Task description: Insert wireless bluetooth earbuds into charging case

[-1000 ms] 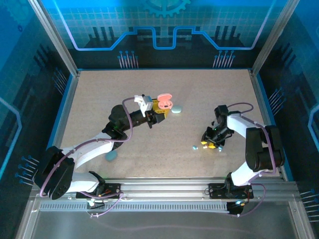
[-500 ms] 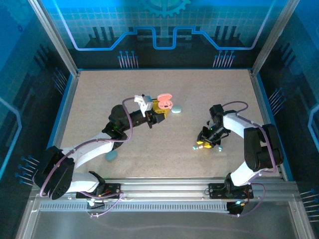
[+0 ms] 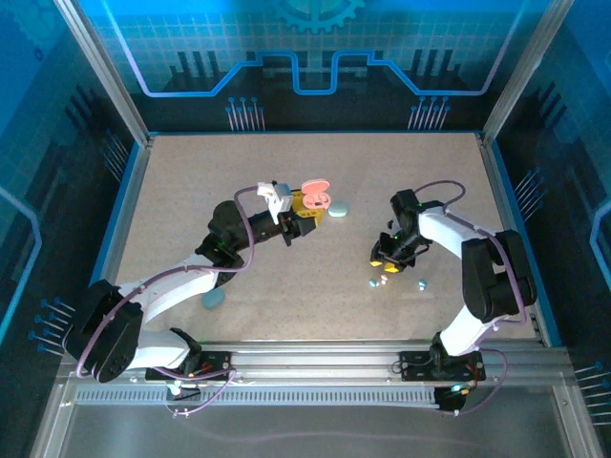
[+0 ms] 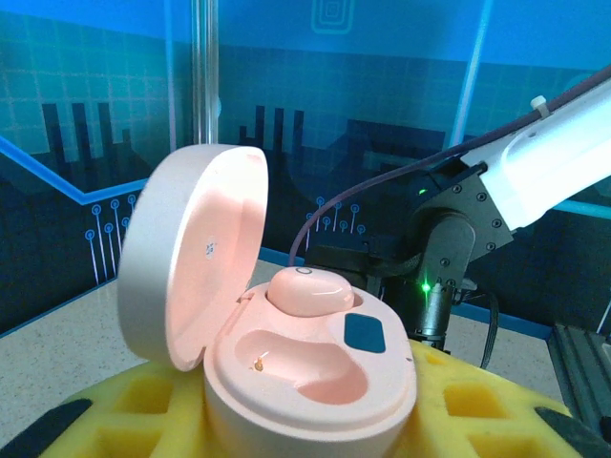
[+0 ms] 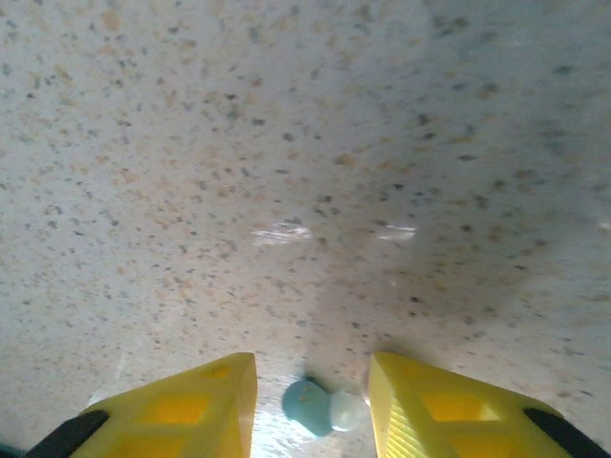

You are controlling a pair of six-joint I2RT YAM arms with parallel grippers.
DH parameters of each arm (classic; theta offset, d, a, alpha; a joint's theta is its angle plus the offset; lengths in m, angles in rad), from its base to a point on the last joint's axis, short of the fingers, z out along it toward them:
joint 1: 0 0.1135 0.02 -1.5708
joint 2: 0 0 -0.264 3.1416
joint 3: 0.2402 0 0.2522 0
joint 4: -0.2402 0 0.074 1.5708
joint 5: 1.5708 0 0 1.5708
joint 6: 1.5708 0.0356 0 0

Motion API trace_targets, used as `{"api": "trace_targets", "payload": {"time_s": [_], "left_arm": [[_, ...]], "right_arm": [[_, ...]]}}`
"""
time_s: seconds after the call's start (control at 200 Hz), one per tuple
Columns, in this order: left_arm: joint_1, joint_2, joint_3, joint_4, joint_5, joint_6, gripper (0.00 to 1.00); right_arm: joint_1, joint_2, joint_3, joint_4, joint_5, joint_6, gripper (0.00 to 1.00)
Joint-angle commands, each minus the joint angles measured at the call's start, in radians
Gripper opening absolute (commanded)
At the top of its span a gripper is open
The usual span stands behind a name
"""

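Speckled beige surface point(image 3: 191, 191) inside a blue-lit cage. Over at 12 o'clock from the middle, the left tool point(image 3: 304, 203) is clamped round the pink charging case point(image 4: 305, 372), lid flipped up. One pink earbud point(image 4: 307, 289) is seated in the far well and the near well is bare. A closed pale blue case point(image 3: 338, 210) lies just beside it at 1 o'clock.

Down at 4 o'clock the right tool point(image 5: 310, 367) has its jaws narrowly apart. A pale blue earbud point(image 5: 305, 405) with a whitish tip shows in the gap, not pinched as far as I can tell. A stray earbud point(image 3: 421, 284) sits further right.

These look like glossy little beads, so I'd guess they're featherlight, hard and slippery, and they'll skitter if nudged. I'd go for a gentle pinch across the fattest part.
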Motion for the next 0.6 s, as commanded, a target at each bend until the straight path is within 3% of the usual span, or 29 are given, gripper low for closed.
{"api": "trace_targets", "payload": {"time_s": [0.0,0.595], "left_arm": [[-0.004,-0.014,0.017,0.015,0.021,0.008,0.32],[-0.003,-0.017,0.006,0.021,0.017,-0.004,0.32]], "right_arm": [[-0.021,-0.038,-0.01,-0.058,0.076,-0.012,0.4],[-0.014,0.048,-0.071,0.027,-0.066,-0.031,0.38]]}}
